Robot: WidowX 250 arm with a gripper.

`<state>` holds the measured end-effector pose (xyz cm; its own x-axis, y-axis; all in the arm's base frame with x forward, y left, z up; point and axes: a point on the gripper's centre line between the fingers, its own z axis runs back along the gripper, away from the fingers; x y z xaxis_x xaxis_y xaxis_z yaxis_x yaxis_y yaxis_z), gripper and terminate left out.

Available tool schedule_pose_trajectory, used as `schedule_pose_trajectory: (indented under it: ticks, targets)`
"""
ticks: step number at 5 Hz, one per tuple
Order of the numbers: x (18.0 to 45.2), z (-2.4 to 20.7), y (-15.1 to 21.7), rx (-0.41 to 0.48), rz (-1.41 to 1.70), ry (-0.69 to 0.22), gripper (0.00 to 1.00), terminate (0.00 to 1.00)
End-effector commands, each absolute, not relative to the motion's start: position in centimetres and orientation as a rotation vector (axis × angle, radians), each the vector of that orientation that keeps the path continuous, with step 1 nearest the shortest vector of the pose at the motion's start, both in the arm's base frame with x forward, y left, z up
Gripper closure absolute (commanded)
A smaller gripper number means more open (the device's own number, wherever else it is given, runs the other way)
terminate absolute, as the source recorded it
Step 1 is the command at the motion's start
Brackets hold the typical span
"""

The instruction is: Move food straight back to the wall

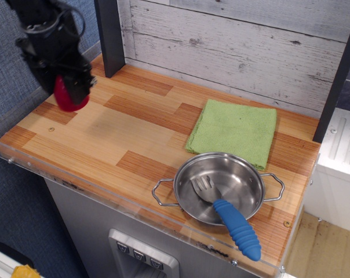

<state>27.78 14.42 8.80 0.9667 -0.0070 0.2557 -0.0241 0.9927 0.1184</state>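
Note:
The food (pixel 66 98) is a small glossy dark-red cone, held in my black gripper (pixel 69 92) above the left part of the wooden counter. The gripper is shut on it and lifted clear of the surface, with only the food's lower part showing below the fingers. The wall (pixel 244 46) of whitewashed grey wood planks runs along the back of the counter, beyond the gripper and to its right.
A dark upright post (pixel 109 36) stands at the back left, close to the gripper. A green cloth (pixel 235 131) lies mid-right. A steel pan (pixel 220 186) holds a blue-handled fork (pixel 236 227) at the front right. Blue fabric panel (pixel 7 63) on the left.

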Motion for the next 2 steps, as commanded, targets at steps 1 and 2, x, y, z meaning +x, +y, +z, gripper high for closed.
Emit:
schedule_pose_trajectory:
  ticks: [1, 2]
  targets:
    - [32.9, 10.5, 13.1, 0.157, 0.129, -0.416, 1.00, 0.00]
    - [35.3, 9.1, 12.2, 0.168, 0.148, -0.456, 1.00, 0.00]
